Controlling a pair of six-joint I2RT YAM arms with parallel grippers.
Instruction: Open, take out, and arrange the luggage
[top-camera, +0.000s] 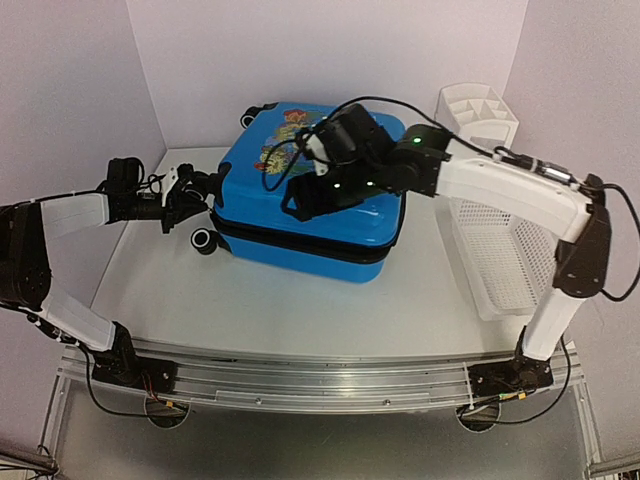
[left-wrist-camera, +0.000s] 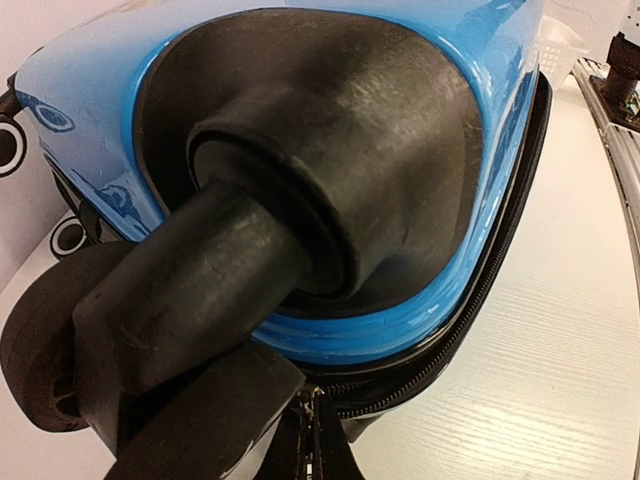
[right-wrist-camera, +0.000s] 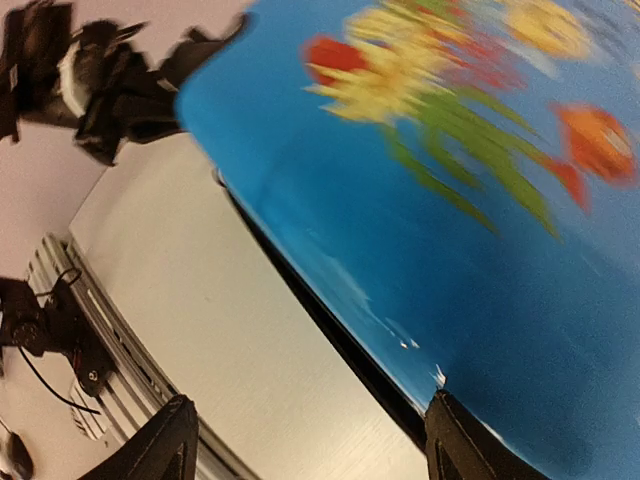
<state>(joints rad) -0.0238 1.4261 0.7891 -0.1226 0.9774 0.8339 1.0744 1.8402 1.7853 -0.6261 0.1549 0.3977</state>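
Your luggage (top-camera: 255, 195) looks stiff and slick; work the zipper (left-wrist-camera: 472, 308) by its wheel (left-wrist-camera: 38, 372). Left claw (top-camera: 203, 190) clenched, right claw (right-wrist-camera: 312, 445) spread.

The right claw (right-wrist-camera: 312, 445), tips spread wide, hangs over the luggage (right-wrist-camera: 480, 230) (fish print blurred) and white table (right-wrist-camera: 200, 290).

Three plain walls close the space in: a back wall (top-camera: 300, 50) in pale lilac-white, with a left wall (top-camera: 70, 80) and a right wall (top-camera: 585, 70) of the same shade meeting it at soft, shadowed corners. They enclose a white table (top-camera: 300, 310) with a faint wood grain, evenly lit from above so that it gives only a mild sheen and weak shadows. Along the table's near edge runs a ribbed aluminium rail (top-camera: 320, 385), and beyond it, lower down, lies a dull grey surface (top-camera: 330, 445).
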